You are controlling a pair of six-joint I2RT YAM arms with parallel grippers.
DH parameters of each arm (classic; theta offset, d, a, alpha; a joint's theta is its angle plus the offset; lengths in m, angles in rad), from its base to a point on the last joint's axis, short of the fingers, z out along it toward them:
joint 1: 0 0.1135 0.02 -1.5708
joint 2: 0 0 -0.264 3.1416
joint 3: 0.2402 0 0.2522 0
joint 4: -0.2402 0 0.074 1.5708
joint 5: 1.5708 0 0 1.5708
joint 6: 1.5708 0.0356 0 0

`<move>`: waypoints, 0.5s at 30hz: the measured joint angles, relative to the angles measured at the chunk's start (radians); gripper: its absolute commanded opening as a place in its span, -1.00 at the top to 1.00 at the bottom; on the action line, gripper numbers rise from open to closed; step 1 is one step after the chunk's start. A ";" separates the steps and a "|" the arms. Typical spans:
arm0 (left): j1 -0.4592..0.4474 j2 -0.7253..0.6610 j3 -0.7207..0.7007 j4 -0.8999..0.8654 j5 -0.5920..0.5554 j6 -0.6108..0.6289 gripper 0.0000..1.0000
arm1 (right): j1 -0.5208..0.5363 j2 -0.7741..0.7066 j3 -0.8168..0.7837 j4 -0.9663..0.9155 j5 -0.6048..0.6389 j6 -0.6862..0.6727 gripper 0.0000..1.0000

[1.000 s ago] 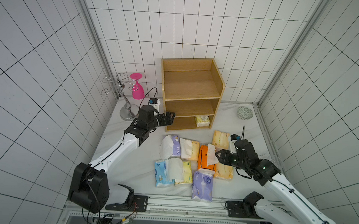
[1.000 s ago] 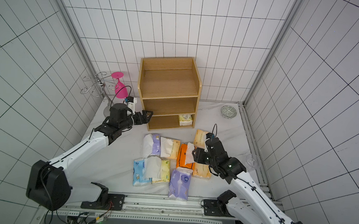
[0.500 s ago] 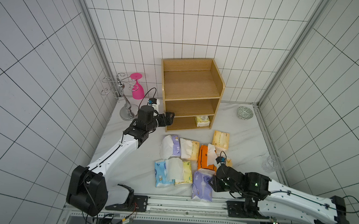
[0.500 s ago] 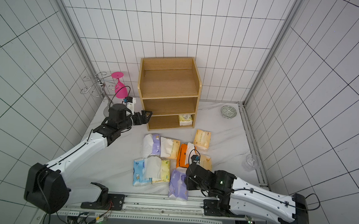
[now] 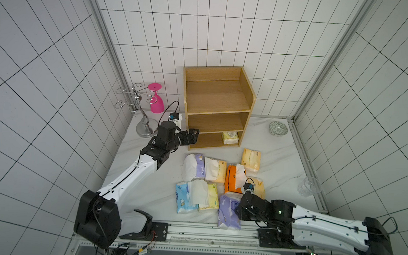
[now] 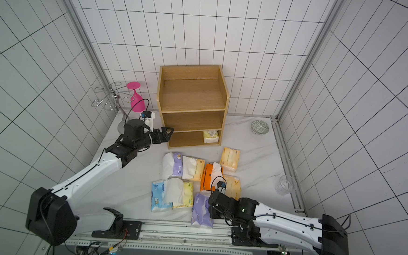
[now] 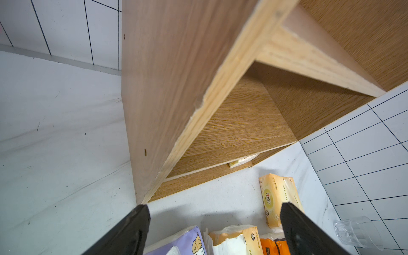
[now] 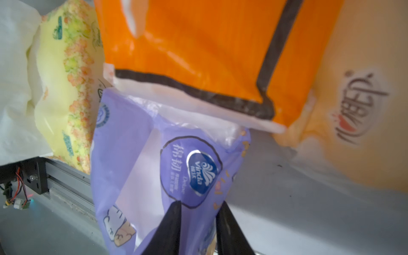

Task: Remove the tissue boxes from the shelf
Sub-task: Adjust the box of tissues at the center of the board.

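So the left gripper (image 7: 215,212) is parked at the near front corner of the shelf (image 7: 176,88), up at the middle tier. Its jaws are spread wide with nothing in them, I'd guess so it can slide in along the tier below. The one pack left in there, a pale yellow pack (image 5: 230,137), sits well away from it at the opposite end of the tier, so that's a long sideways reach. The other eight packs lie in a loose cluster on the table (image 5: 150,192), out of the shelf's way. Over at the right gripper (image 8: 198,212), the jaws are pinched narrow on the plastic edge of a purple pack (image 8: 132,143), right by the front rail. My guess is it grips the wrap because the pack itself is too soft and fat. Just past its fingertips is the orange pack (image 8: 198,55), with a pale orange pack (image 8: 353,110) beside that. Readable stuff: the purple one says "Vinda" and "Deluxe" plus Chinese characters, and the pale orange one has Chinese brand lettering with a little red heart.
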 measured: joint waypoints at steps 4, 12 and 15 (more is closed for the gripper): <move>-0.005 0.000 -0.001 0.000 0.000 0.000 -0.92 | -0.043 0.023 -0.010 0.055 0.014 -0.014 0.71; -0.005 0.008 -0.008 0.001 -0.001 0.001 -0.93 | -0.131 0.062 -0.010 0.135 0.019 -0.054 0.80; -0.005 0.018 -0.010 0.001 -0.002 0.002 -0.93 | -0.146 0.085 -0.010 0.163 0.019 -0.059 0.80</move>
